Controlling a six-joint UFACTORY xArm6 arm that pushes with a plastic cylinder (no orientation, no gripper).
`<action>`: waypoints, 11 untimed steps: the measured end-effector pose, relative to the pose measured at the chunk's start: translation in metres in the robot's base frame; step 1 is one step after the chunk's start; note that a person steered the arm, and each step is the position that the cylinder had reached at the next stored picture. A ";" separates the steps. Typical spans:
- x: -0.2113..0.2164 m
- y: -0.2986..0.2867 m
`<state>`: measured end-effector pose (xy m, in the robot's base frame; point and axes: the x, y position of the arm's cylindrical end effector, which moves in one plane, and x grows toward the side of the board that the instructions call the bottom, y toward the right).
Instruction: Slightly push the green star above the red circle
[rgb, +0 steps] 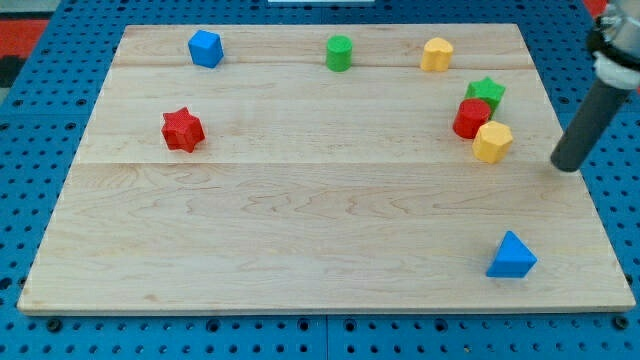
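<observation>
The green star sits just above the red circle — touching it, as far as I can tell. A yellow block touches the circle's lower right. My tip stands right of it — no jaws here.

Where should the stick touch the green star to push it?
There is nothing to grip with, so my tip can only push. The green star already sits just above the red circle, touching it. I'd probably touch the star's right edge: it is bare and nearest the tip, while the circle and the yellow block crowd it from below.
</observation>
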<state>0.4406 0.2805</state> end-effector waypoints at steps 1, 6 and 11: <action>-0.023 -0.039; -0.047 -0.047; -0.103 -0.028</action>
